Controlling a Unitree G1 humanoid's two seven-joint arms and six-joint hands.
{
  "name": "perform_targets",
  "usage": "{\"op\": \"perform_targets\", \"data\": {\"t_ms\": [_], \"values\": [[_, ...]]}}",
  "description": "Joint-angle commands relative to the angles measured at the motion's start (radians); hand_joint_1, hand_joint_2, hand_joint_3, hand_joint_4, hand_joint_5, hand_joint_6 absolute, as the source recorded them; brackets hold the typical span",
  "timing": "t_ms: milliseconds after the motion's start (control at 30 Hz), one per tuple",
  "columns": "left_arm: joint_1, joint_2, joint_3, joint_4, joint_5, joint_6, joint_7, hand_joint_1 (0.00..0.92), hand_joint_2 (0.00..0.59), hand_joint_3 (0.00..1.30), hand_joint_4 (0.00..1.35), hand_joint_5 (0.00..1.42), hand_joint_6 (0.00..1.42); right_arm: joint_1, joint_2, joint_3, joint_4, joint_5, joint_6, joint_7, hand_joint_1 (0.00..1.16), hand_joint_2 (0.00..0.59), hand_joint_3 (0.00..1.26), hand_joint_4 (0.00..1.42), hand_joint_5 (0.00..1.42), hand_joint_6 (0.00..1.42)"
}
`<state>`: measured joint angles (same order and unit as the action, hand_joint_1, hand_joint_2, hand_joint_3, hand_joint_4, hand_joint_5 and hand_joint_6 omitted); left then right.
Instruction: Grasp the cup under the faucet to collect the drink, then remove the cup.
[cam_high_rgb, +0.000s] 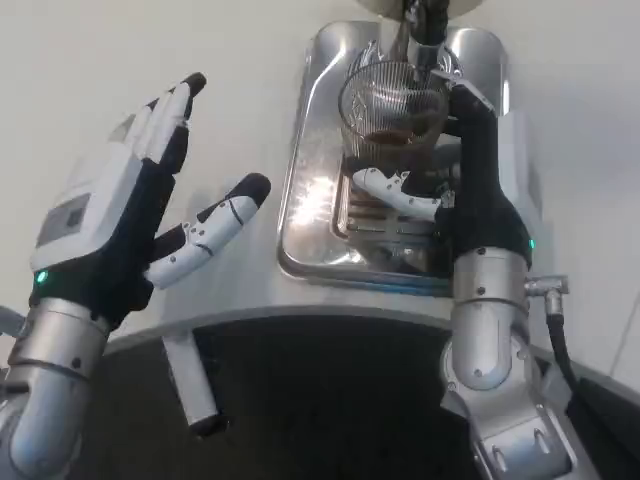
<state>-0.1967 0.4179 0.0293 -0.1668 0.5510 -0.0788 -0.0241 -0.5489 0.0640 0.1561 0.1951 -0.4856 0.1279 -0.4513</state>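
The cup, clear and ribbed, is held up above the steel drip tray directly under the faucet, with a shallow pool of brown drink in its bottom. The right robot hand is wrapped around it from the right side: one white finger curls across the base at the front and the black palm lies against the cup's right wall, so it grips the cup, though how firmly cannot be told. The left robot hand hovers well apart over the worktop, fingers spread, holding nothing. Judging by the low level, filling looks barely begun, so the work ahead is to hold steady and then lift away. The main risk is moving too soon or crookedly: the faucet sits just over the rim, and a straight upward lift could knock the rim against it and spill. The glass is ribbed but may be wet, so a loose grip could let it slip or tip as it clears the tray's raised edge. A cup nudged off centre while filling would send the stream onto the tray.
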Motion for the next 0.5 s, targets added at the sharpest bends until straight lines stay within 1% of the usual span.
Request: {"op": "perform_targets", "data": {"t_ms": [33,133,333,500], "values": [[0.017,0.013,0.005,-0.008,-0.008,0.003,-0.004,0.0,0.236,0.0,0.0,0.0,0.0,0.006,0.004,0.006,0.0,-0.003,-0.026,-0.019,1.16,0.489,0.58,0.54,0.63,0.84],[0.023,0.014,0.005,-0.014,-0.008,0.003,-0.006,0.0,0.236,0.0,0.0,0.0,0.0,0.021,0.003,0.005,-0.023,0.001,-0.03,-0.016,1.16,0.472,0.6,0.58,0.65,0.86],[0.03,0.014,0.006,-0.024,-0.006,0.004,-0.005,0.0,0.236,0.0,0.0,0.0,0.0,0.048,0.001,0.011,-0.068,0.004,-0.028,0.002,1.16,0.471,0.62,0.59,0.68,0.89],[0.038,0.011,0.004,-0.036,-0.006,0.006,-0.005,0.0,0.236,0.0,0.0,0.0,0.0,0.086,-0.003,0.019,-0.128,0.002,-0.01,0.041,1.16,0.471,0.63,0.6,0.69,0.9]]}}
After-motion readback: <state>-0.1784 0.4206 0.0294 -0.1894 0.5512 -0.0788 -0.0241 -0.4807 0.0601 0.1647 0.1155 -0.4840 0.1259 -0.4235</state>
